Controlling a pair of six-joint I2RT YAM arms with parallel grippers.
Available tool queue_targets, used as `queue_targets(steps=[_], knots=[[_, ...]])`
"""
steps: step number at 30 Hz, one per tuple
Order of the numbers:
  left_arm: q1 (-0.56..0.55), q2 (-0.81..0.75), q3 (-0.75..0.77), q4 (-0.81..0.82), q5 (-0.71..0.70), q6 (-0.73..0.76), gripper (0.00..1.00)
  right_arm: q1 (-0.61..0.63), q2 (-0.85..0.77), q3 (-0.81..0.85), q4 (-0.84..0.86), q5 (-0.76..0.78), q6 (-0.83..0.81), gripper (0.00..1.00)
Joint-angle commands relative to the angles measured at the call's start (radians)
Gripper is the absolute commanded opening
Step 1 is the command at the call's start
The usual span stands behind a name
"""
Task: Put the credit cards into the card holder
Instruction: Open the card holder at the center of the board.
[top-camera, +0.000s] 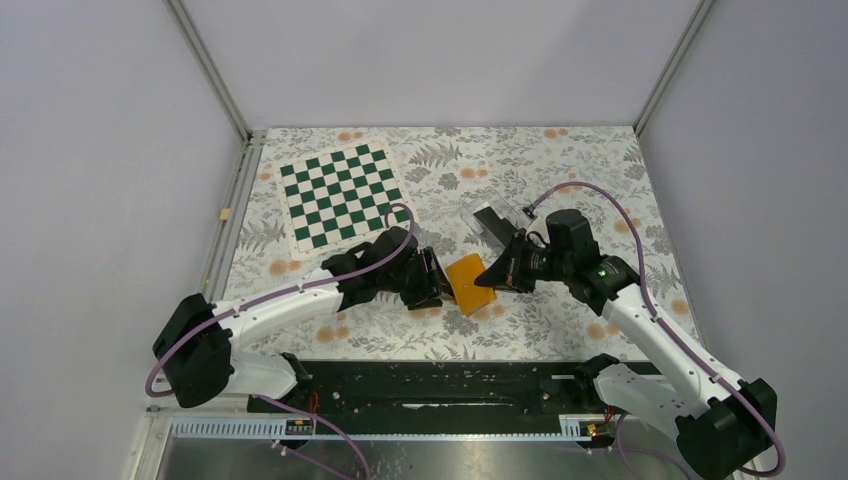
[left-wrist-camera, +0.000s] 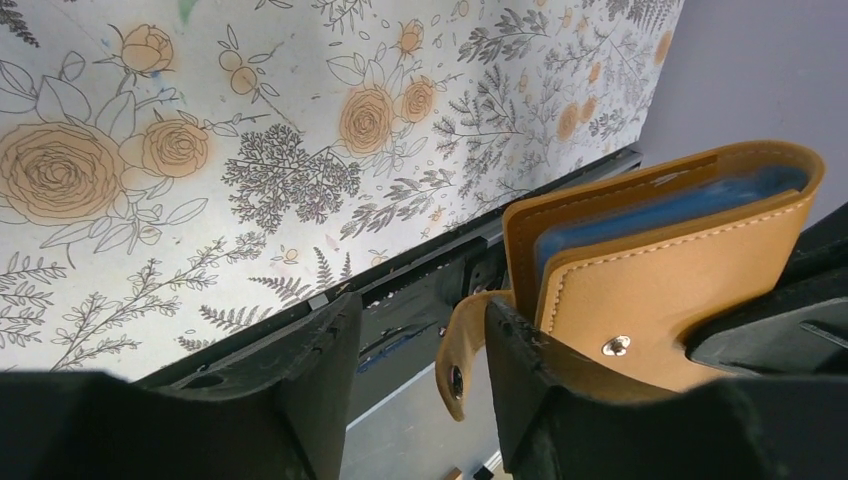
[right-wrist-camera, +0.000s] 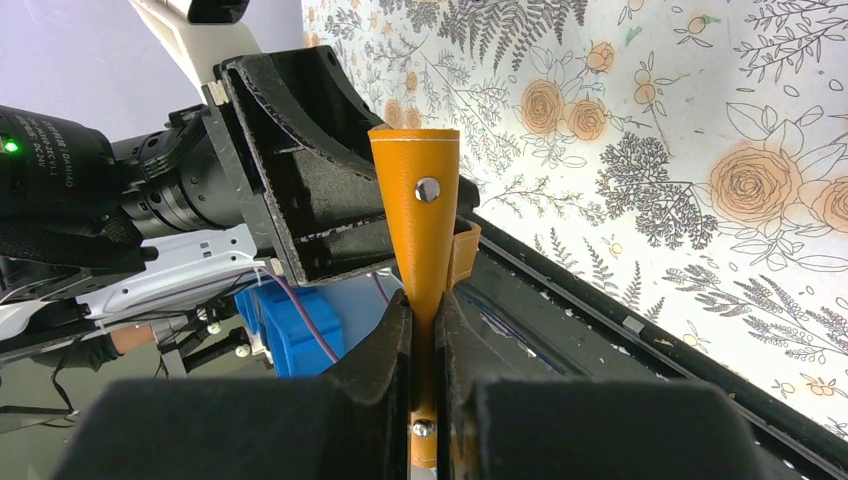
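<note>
The card holder (top-camera: 468, 283) sits between the two arms, apparently lifted a little off the worktop (top-camera: 560, 170), and everything else is best placed from it. The right tool (right-wrist-camera: 422, 312) comes in from its right with the jaws closed flat on one edge. The wallet juts out of that clamp towards the left arm, and from above its long side runs slantwise across the line between the two tools. The left tool (left-wrist-camera: 420, 305) is pressed against the card holder's other side, jaws about half apart and gripping nothing. One finger (left-wrist-camera: 520, 370) lies against the cover that bears the snap stud, and only the loose strap (left-wrist-camera: 455, 350) dangles in the gap. The snap is undone, and light blue pockets (left-wrist-camera: 680, 205) show in the slightly parted mouth, on the edge away from the clamp. The credit cards (top-camera: 488, 222) seem to be the dark flat rectangle just beyond the card holder, nearer the right arm; whether they rest in anything I cannot tell. With the right arm occupied, the next move probably falls to the left tool: close on the loose strap and hold the card holder by it while the right tool lets go to regrip.
</note>
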Motion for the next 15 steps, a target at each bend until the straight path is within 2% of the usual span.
queue_targets(steps=[1,11,15], knots=[[0.001,-0.058,-0.041,0.089,0.029,-0.054,0.46,0.007,-0.016,-0.002,0.041,-0.003,0.024,0.0],[0.001,-0.088,-0.079,0.142,0.027,-0.082,0.21,0.007,-0.027,-0.033,0.084,-0.011,0.073,0.0],[0.002,-0.093,-0.071,0.139,0.025,-0.079,0.0,0.007,-0.027,-0.037,0.085,-0.009,0.077,0.0]])
